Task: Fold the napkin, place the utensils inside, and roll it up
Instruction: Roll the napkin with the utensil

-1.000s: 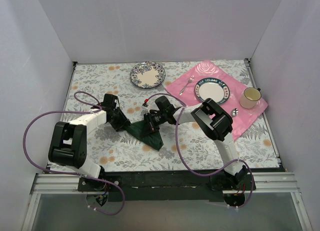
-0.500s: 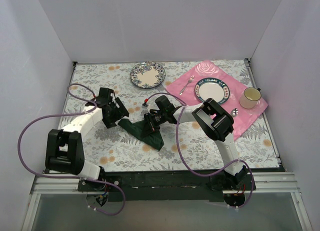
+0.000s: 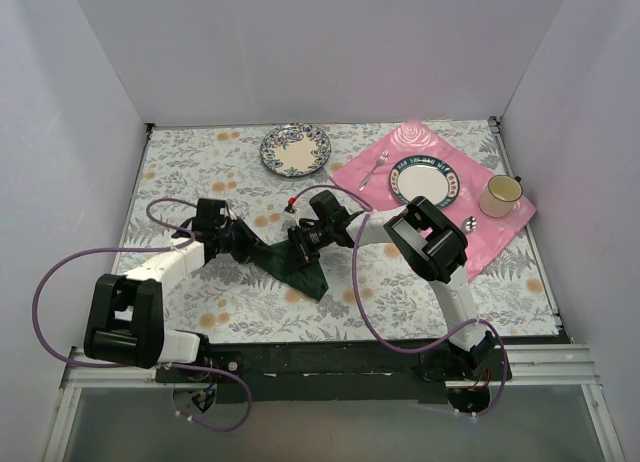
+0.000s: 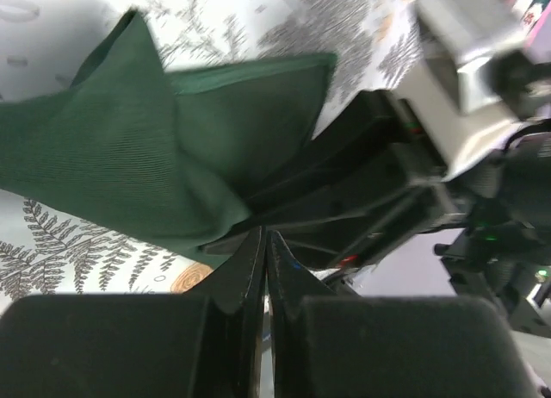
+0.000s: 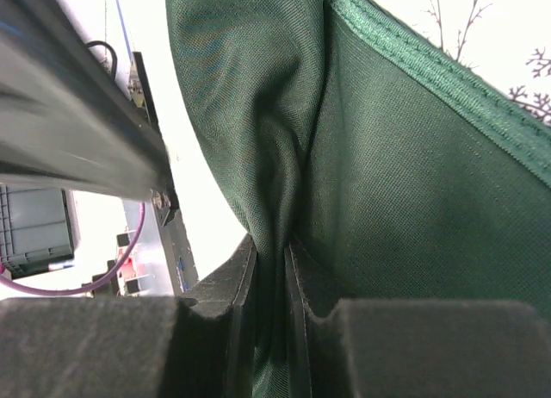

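Folding the napkin (image 3: pixel 308 279): left jaws shut on nothing, right jaws pinched shut on it; next, lay fold flat on worktop (image 3: pixel 400 292).

Left arm (image 3: pixel 160 265): white links, black joints
Right arm (image 3: pixel 456 304): white links, black joints
Cables (image 3: pixel 353 282): purple, looping
Fingers (image 4: pixel 234 282): black, tapered

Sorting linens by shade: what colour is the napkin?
The napkin is plain dark green; the right wrist view shows it best.
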You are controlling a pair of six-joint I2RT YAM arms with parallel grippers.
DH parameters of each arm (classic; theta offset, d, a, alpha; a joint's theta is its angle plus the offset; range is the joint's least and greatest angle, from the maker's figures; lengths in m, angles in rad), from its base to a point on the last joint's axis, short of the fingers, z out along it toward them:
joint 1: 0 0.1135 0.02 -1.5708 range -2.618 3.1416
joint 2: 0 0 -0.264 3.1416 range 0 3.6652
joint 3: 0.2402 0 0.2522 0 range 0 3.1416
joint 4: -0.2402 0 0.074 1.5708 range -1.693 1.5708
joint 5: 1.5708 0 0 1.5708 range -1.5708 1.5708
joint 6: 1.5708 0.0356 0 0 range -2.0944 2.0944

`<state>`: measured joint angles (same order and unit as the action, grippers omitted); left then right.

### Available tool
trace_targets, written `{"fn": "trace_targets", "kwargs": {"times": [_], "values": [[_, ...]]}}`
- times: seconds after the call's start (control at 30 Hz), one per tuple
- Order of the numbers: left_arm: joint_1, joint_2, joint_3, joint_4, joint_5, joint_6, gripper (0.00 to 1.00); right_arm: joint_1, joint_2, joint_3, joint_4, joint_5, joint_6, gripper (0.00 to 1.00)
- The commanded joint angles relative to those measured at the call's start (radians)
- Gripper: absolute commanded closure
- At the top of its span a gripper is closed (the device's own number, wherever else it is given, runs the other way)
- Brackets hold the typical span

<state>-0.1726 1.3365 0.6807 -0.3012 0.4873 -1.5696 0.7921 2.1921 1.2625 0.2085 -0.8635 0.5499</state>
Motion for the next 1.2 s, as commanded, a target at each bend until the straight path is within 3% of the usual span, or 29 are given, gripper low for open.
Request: {"fn": "trace_targets", "kwargs": {"times": [0.0, 0.17, 0.37, 0.63, 0.8, 0.83, 0.93, 0.97, 1.17], "values": [[-0.002, 0.0, -0.078, 0.177, 0.122, -0.07, 1.0, -0.001, -0.019, 0.011, -0.057, 0.047, -0.039, 0.94], [-0.002, 0.01, -0.199, 0.364, 0.111, -0.122, 1.0, -0.001, -0.023, 0.015, -0.06, 0.047, -0.039, 0.94], [-0.001, 0.079, -0.24, 0.425, 0.044, -0.095, 1.0, 0.002, -0.026, 0.018, -0.084, 0.049, -0.053, 0.93], [0.001, 0.109, -0.239, 0.418, 0.003, -0.055, 1.0, 0.007, -0.035, 0.037, -0.149, 0.072, -0.096, 0.88], [-0.001, -0.009, -0.175, 0.301, -0.01, -0.006, 1.0, 0.007, -0.032, 0.04, -0.156, 0.073, -0.104, 0.89], [-0.002, -0.032, -0.152, 0.165, -0.071, 0.011, 0.96, 0.007, -0.032, 0.038, -0.156, 0.075, -0.104, 0.9], [-0.002, -0.083, -0.029, -0.093, -0.212, 0.023, 0.56, 0.007, -0.028, 0.043, -0.162, 0.08, -0.107, 0.9], [-0.004, -0.077, -0.001, -0.143, -0.234, 0.023, 0.3, 0.007, -0.026, 0.049, -0.164, 0.083, -0.108, 0.9], [-0.051, 0.025, 0.138, -0.341, -0.343, -0.095, 0.27, 0.007, -0.011, 0.066, -0.172, 0.089, -0.11, 0.91]]}}
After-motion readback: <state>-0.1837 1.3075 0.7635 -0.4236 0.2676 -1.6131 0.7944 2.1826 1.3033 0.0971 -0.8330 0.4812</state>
